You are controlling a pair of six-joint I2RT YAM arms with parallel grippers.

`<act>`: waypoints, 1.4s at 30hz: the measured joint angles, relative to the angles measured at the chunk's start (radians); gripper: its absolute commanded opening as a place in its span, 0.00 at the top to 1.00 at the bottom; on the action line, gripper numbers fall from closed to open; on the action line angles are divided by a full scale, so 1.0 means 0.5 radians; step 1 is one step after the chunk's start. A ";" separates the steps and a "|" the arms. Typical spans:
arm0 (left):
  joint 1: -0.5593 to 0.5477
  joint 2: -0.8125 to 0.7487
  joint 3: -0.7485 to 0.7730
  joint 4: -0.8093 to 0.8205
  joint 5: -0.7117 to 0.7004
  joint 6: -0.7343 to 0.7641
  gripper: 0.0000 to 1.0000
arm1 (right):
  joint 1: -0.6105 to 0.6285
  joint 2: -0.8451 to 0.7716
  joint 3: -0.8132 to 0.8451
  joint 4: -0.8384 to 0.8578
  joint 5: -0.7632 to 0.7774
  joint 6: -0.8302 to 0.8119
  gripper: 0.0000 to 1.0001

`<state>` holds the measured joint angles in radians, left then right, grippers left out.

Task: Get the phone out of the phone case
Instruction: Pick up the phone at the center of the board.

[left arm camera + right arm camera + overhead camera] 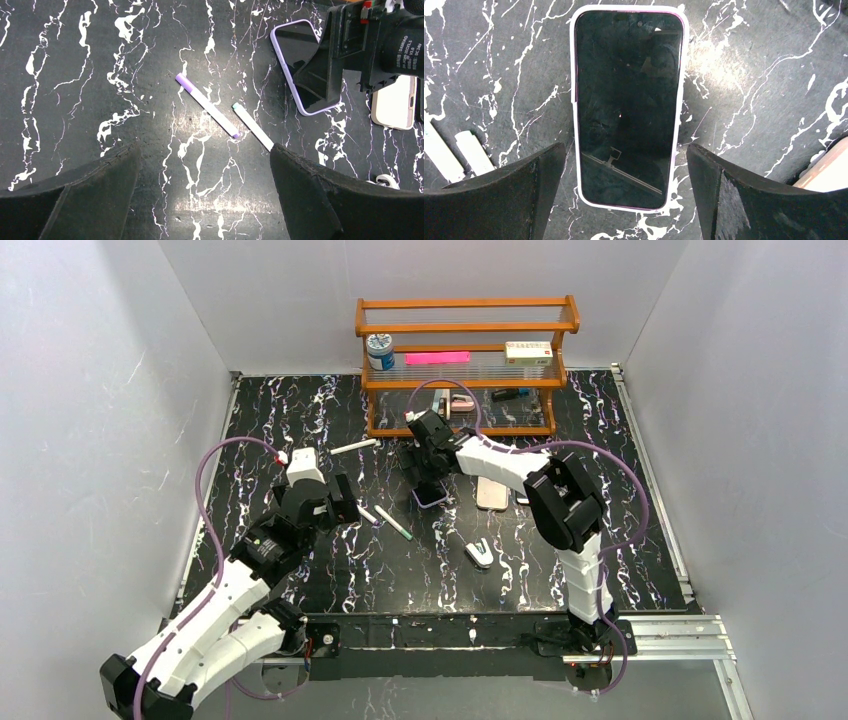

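**Phone in its case, right jaws spread over it**

The wooden rack point(465, 330) stands well behind the phone point(629, 105), which lies screen-up in its lilac phone case point(572, 100) on the marbled table point(620, 540); a beige phone-sized slab point(395, 102) lies just beside the phone; 2 markers point(207, 105) lie on its other side, toward the left gripper point(205, 155), jaws spread wide, empty; print on the right arm's housing seems to read DAMIAO; the right gripper point(624, 160) straddles the phone's end, jaws released, contact unclear.

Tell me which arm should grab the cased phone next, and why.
Right. The right gripper is open directly above the phone, one finger on each side of its case. The left gripper is open over a purple-capped marker, with the phone off at its view's edge.
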<state>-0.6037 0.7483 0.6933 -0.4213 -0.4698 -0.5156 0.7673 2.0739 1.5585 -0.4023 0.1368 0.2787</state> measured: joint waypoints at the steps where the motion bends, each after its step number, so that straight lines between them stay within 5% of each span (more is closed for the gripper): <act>1: 0.000 0.008 0.000 0.001 0.008 -0.005 0.02 | 0.000 0.011 0.017 -0.008 0.008 -0.009 0.01; 17: 0.031 0.117 -0.088 0.026 0.159 -0.171 0.02 | 0.060 0.138 0.103 -0.098 0.061 -0.094 0.07; 26: 0.056 0.230 -0.088 0.066 0.249 -0.264 0.02 | 0.065 0.151 0.131 -0.150 0.082 -0.060 0.52; 33: 0.093 0.375 -0.086 0.172 0.359 -0.379 0.02 | 0.062 0.094 0.045 -0.097 0.047 -0.005 0.98; 42: 0.160 0.571 0.000 0.285 0.529 -0.589 0.02 | 0.024 -0.169 -0.333 0.111 -0.362 0.180 0.99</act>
<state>-0.5236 1.0340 0.6933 -0.2790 -0.2054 -0.8101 0.7795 1.9896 1.3918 -0.3466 -0.0444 0.3687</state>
